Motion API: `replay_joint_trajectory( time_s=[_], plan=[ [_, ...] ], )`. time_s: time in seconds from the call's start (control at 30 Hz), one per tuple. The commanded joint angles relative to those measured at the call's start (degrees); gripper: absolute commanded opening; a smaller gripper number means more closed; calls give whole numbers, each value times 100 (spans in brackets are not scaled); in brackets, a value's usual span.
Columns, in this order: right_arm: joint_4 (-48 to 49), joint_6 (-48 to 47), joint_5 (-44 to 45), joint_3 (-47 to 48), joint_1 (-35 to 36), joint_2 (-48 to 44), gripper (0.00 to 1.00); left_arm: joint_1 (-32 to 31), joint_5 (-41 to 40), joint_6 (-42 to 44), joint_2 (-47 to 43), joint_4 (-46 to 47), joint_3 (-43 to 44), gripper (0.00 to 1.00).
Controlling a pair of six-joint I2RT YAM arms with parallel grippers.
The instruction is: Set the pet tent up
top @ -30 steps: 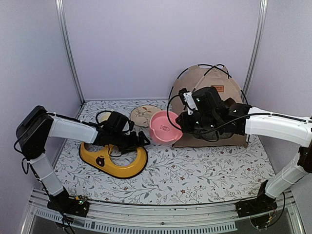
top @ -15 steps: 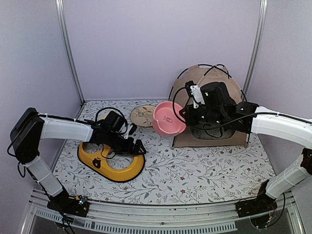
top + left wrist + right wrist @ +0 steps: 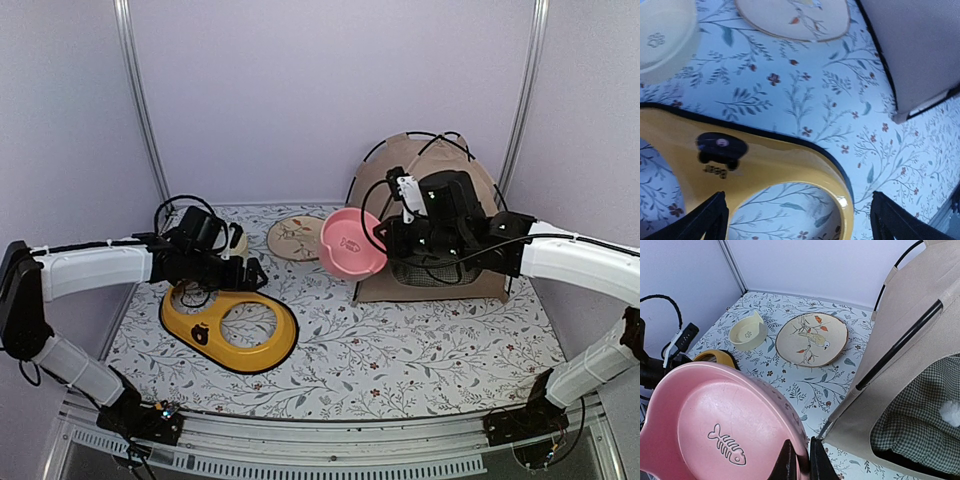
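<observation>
One round pink plastic bowl (image 3: pixel 352 243), clamped in right pincer (image 3: pixel 799 460), just rose beside the standing beige fabric tent (image 3: pixel 415 165); left pincer (image 3: pixel 799 220) wide.

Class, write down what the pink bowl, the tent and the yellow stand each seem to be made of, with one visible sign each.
Pink bowl: probably plastic, smooth, faintly shiny; its fishbone emblem looks moulded in.
Tent: beige woven fabric, matte; it drapes softly over thin black poles.
Yellow stand: likely glossy plastic; light glints on its rim.
</observation>
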Motion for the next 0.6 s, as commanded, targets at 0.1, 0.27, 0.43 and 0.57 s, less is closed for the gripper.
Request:
replay_joint_trajectory(
  time_s=[0.1, 0.27, 0.43, 0.57],
  plan=[
    [614, 114, -101, -68, -63, -434, 0, 1150, -614, -151, -419, -146, -437, 99],
    [583, 122, -140, -101, -72, -499, 0, 1735, 516, -124, 77, 214, -627, 99],
    [581, 143, -101, -223, -70, -620, 0, 1776, 1048, -298, 293, 287, -763, 99],
    [596, 164, -82, -292, -77, -663, 0, 1733, 1305, -495, 220, 361, -965, 99]
  ],
)
